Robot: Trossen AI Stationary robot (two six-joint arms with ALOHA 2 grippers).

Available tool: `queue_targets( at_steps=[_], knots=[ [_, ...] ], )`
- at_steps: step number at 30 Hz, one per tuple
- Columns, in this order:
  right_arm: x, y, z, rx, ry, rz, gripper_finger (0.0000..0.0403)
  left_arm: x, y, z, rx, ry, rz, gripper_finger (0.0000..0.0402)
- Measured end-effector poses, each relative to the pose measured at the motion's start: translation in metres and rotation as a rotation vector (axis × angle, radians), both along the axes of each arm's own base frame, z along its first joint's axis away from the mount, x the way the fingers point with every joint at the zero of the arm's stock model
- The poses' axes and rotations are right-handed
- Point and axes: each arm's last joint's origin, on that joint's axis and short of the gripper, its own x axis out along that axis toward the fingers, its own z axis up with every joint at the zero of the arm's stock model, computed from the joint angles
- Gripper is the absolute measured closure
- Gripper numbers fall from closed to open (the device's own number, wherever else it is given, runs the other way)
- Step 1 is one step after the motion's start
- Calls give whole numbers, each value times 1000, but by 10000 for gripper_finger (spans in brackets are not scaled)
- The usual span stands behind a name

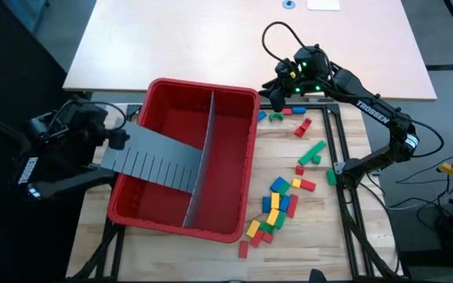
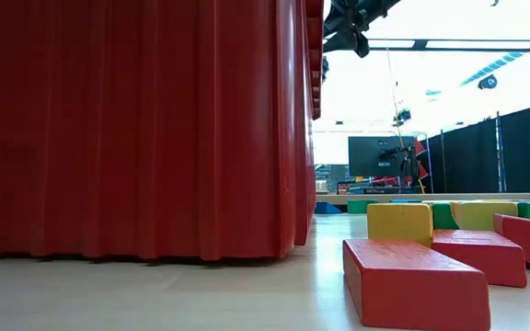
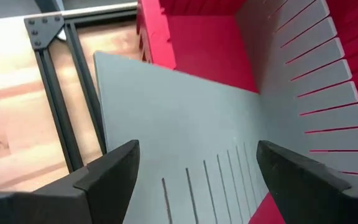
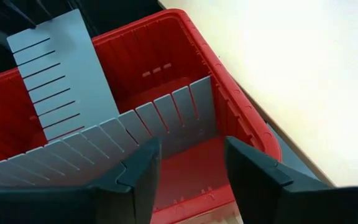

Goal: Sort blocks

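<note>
Nearest, lying flat on the pale wooden counter (image 2: pixel 201 294): a red rectangular block (image 2: pixel 412 280), a yellow block (image 2: pixel 399 222) just behind it, more small red, green, blue and yellow blocks (image 1: pixel 278 206) strewn loose beside the bin's right wall. None inside yet, so sorting barely begun by the look of it.

Next, looming on the counter: a big red plastic bin (image 1: pixel 240 218), split lengthwise by an upright grey slotted divider (image 1: pixel 203 153). Resting slantwise over the left rim: a second flat grey slotted panel (image 1: pixel 152 161), one end down in the left compartment, probably waiting to be seated crosswise in the divider's slots and make separate cells for colours.

At that panel's outer end, off the bin's left side: the left tool (image 3: pixel 197 171), fingers spread wide to either side of the panel, not pinching it.

Farthest, above the bin's back right corner: the right tool (image 4: pixel 188 165), spread and empty, aimed down into the bin, a few blocks (image 1: pixel 285 115) just beneath.
</note>
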Motion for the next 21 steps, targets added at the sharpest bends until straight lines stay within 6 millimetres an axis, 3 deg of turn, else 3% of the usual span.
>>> queue_targets(
  at_steps=[7,21],
  knots=[
    [0,0,0,1,0,0,238,1,2,-6,3,35,16,90],
    [0,0,0,14,-3,-7,238,-3,3,11,130,95,27,90]
  ],
)
